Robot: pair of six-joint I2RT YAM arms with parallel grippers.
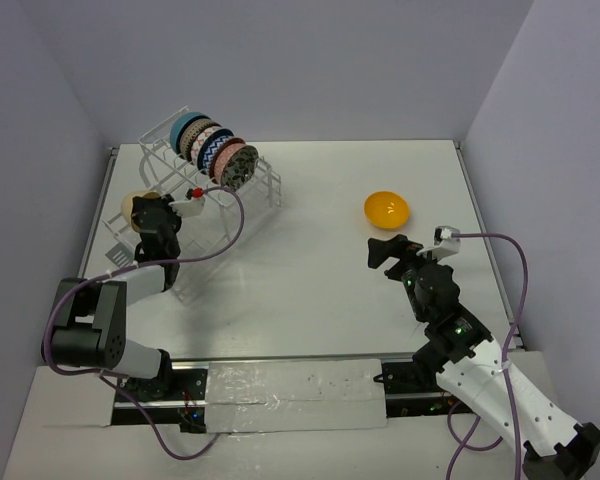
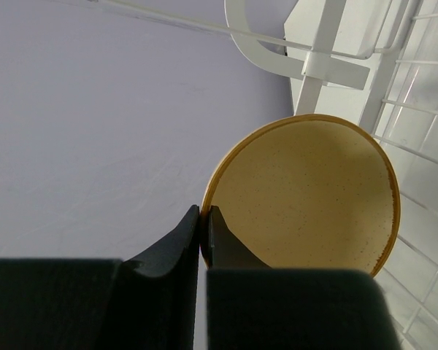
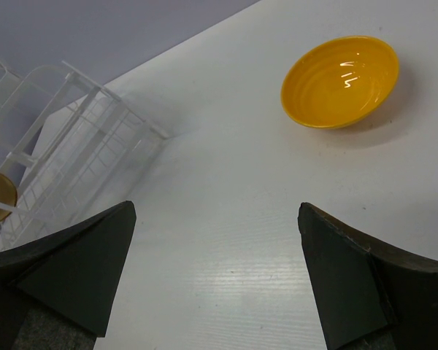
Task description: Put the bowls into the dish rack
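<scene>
At left of the top view, the left gripper (image 2: 203, 232) pinches the rim of a matte, speckled tan bowl (image 2: 306, 197) over the thin white wire dish rack (image 1: 268, 183), where six round dishes (image 1: 215, 150) stand on edge in a row. At lower right, the right gripper (image 3: 217, 211) hangs spread open, with the glossy orange-yellow bowl (image 3: 341, 71) well beyond its fingers on the white table (image 1: 320, 280).

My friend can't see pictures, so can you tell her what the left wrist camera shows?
The black left hand is pinched shut on the rim of a tan bowl, and we look straight into the bowl's speckled inside. White wires and bars of the dish rack show behind it, above and to the right.
</scene>
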